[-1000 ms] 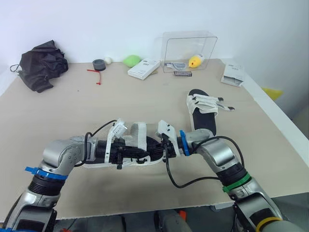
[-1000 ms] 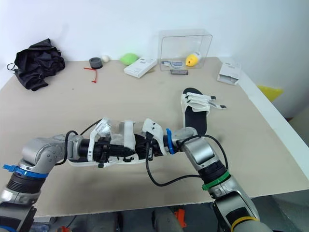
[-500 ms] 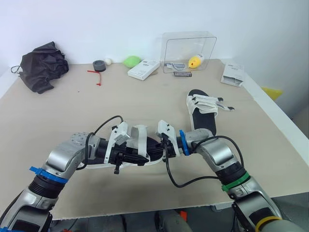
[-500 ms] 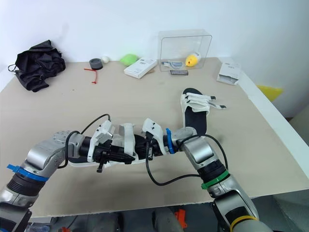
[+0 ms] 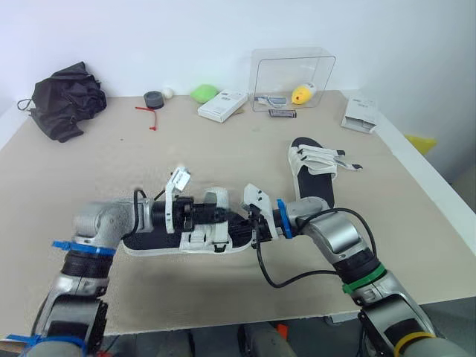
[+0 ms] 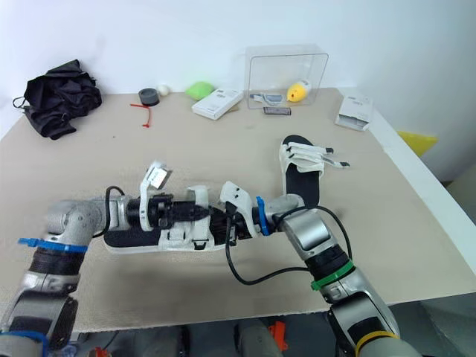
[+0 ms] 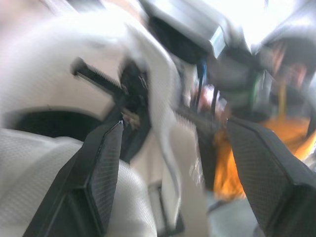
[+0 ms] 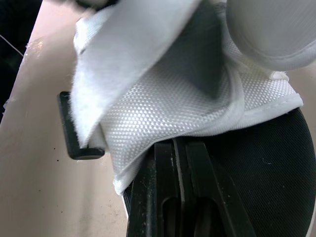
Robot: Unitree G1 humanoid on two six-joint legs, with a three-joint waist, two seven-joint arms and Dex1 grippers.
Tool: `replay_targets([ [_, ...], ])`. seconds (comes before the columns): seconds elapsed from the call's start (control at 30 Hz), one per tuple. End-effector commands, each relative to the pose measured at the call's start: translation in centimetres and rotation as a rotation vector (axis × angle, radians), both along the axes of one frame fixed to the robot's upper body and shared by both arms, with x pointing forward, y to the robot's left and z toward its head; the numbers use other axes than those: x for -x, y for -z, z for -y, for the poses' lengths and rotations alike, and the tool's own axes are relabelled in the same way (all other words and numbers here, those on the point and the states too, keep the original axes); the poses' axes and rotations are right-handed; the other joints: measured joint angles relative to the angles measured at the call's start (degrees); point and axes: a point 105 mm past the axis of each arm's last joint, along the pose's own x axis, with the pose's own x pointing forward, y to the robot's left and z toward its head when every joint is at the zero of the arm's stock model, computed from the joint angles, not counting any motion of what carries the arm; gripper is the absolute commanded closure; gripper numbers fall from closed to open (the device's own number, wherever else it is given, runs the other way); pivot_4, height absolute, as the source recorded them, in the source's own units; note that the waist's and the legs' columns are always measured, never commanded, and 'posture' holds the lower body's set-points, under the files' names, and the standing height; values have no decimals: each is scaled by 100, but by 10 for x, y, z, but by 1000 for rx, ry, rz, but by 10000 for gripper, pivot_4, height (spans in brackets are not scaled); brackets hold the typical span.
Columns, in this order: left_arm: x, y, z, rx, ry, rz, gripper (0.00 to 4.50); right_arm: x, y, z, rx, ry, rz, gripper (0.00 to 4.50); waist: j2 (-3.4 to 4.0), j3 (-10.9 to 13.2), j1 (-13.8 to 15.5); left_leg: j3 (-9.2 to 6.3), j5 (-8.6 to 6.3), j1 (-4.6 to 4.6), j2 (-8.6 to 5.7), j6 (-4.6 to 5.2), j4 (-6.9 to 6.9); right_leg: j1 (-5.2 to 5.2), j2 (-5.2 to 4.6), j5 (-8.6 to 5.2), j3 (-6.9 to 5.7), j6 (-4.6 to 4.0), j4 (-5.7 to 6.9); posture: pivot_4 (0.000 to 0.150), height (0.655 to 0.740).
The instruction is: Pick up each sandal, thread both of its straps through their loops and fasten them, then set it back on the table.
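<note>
Front and centre on the table (image 5: 89,171), the near sandal (image 5: 145,242) lay flat on its black sole, toe end toward the robot's right, with both grippers meeting over its white straps. The left gripper (image 7: 173,126) reached in from the left with its fingers (image 7: 101,173) spread wide, a white strap and a black buckle piece between them. The right gripper (image 8: 175,148) came in from the right, its two fingers pressed flat together and their tips tucked under the white mesh strap (image 8: 163,98), beside a black loop (image 8: 74,128); whether they pinched the fabric could not be told. The second sandal (image 5: 312,175) lay well apart at the right, its straps loose. Along the far edge stood a clear plastic box (image 5: 292,78), a white carton (image 5: 222,105) and a black cloth bundle (image 5: 63,100).
</note>
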Motion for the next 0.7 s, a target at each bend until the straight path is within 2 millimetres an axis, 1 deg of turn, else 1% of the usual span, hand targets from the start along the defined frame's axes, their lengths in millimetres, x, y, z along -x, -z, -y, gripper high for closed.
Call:
replay_targets([
  [0.03,-7,-7,-3,9,-53,-42,10807,1,31,10,101,49,-71,45000,-1,0,-2,0,0,0,0,0,0,0,0,0,1,1,0,1500,7400],
  [0.13,-6,-10,-1,12,-46,-57,10807,1,31,10,101,50,-71,45000,-2,1,-1,0,-1,-2,-1,-1,-1,0,-2,0,2,1,0,1500,7400],
  [0.17,-7,-8,-1,1,-56,-58,14592,2,31,10,100,50,-71,45000,-2,1,-1,0,-1,-2,-2,-1,-1,0,-2,1,2,2,0,1500,7400],
  [0.2,-8,-6,-1,-8,-65,-59,16495,2,31,10,100,51,-72,45000,-2,1,-1,0,0,-2,-3,-2,-1,0,-3,1,2,2,0,1500,7400],
  [0.27,-8,-3,-1,-22,-62,-46,22721,2,31,10,98,52,-72,45000,-2,1,-1,-1,1,-2,-4,-4,-1,0,-3,1,2,3,0,1500,7400],
  [0.3,-7,-3,-1,-26,-59,-42,27054,2,31,10,98,52,-73,45000,-2,1,0,-1,1,-2,-4,-4,-1,0,-3,1,2,3,0,1500,7400],
  [0.33,-5,-2,-1,-34,-44,-30,32499,3,32,10,98,52,-73,45000,-2,1,0,-1,1,-2,-4,-4,-1,0,-3,1,2,2,0,1500,7400],
  [0.37,-3,0,-2,-53,-33,-17,35845,3,32,10,97,52,-73,45000,-3,1,-1,-1,1,-2,-4,-4,-1,1,-4,1,2,2,0,1500,7400],
  [0.43,0,3,-3,-82,-13,8,44877,3,32,10,97,50,-74,45000,-2,1,-1,-1,1,-2,-5,-5,-2,0,-4,1,3,2,0,1500,7400],
  [0.6,11,15,-5,-169,63,101,44877,4,31,9,96,46,-73,45000,-3,2,-4,0,0,-1,-5,-7,-6,-2,-4,-1,6,-1,-1,1500,7400],
  [0.7,25,18,-6,-175,142,137,44877,4,31,8,95,44,-73,45000,-3,2,-19,3,-1,-1,-3,-8,-8,-6,-3,-3,9,-3,-1,1500,7400],
])
